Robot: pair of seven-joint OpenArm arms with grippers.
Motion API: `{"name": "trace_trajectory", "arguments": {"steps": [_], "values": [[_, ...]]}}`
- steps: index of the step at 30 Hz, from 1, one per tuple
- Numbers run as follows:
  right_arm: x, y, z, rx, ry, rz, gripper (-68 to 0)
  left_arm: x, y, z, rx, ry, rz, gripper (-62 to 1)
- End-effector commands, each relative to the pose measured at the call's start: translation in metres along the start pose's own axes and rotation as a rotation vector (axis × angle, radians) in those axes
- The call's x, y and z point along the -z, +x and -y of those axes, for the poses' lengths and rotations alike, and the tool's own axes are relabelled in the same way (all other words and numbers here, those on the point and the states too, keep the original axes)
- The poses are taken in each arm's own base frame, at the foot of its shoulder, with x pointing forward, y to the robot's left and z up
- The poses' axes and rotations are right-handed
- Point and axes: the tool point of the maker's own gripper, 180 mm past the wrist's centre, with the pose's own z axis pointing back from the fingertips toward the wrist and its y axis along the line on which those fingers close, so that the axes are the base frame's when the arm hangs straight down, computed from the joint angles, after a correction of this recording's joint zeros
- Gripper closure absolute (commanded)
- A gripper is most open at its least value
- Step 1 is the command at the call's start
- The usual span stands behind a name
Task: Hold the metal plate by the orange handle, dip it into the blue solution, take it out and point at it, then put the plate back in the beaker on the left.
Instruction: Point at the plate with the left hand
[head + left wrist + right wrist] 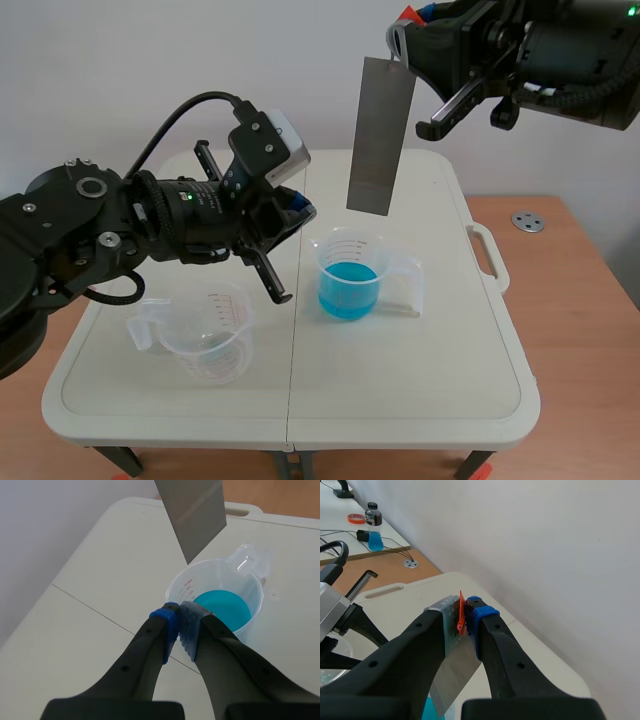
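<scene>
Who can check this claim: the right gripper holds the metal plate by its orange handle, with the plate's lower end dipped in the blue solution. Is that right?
Not quite. The right gripper does hold the metal plate by its orange handle, but the plate's lower end is not dipped: it hangs in the air above the blue solution, as the scene view shows.

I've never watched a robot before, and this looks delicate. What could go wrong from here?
1. The right end effector grips the metal plate only by its small orange handle at the top. The plate could slip or swing and splash into the blue solution below.
2. The shut left end effector sits close to the beaker rim. A nudge might tip it over onto the table.
</scene>
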Motion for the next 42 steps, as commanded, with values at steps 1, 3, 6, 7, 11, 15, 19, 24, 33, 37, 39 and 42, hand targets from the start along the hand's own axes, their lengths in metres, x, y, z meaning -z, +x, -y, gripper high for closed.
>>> {"name": "trace_trajectory", "arguments": {"steps": [1,3,6,7,11,15,19,24,33,37,39,42], "values": [[0.0,0.011,-0.001,-0.006,0.008,0.04,-1.3,0.002,0.012,-0.001,0.002,0.008,0.035,-1.4],[0.0,0.011,-0.001,-0.004,0.008,0.042,-1.3,0.004,0.014,0.0,-0.002,0.007,0.042,-1.4],[0.0,0.011,-0.001,-0.004,0.009,0.043,-1.3,0.006,0.016,0.001,0.003,0.008,0.045,-1.4],[0.0,0.012,-0.001,-0.003,0.009,0.043,-1.3,0.006,0.017,0.001,0.002,0.008,0.046,-1.4],[0.0,0.011,-0.001,-0.003,0.009,0.043,-1.3,0.006,0.017,0.001,0.003,0.007,0.045,-1.4],[0.0,0.012,-0.001,-0.001,0.009,0.045,-1.3,0.006,0.015,0.001,0.022,0.008,0.035,-1.4],[0.0,0.012,-0.001,0.001,0.01,0.047,-1.3,0.006,0.014,0.001,0.024,0.009,0.032,-1.5],[0.0,0.013,-0.001,0.003,0.01,0.049,-1.3,0.002,0.006,-0.002,0.01,0.034,0.014,-1.5],[0.0,0.013,-0.001,0.004,0.01,0.05,-1.3,-0.04,-0.033,-0.008,-0.084,0.095,-0.043,-1.5],[0.0,0.013,-0.001,0.004,0.01,0.05,-1.3,-0.072,-0.042,-0.011,-0.125,0.123,-0.048,-1.5],[0.0,0.013,-0.001,0.004,0.01,0.05,-1.3,-0.088,-0.045,-0.014,-0.147,0.138,-0.051,-1.5],[0.0,0.013,-0.001,0.004,0.01,0.05,-1.3,-0.112,-0.052,-0.015,-0.181,0.159,-0.063,-1.5]]}}
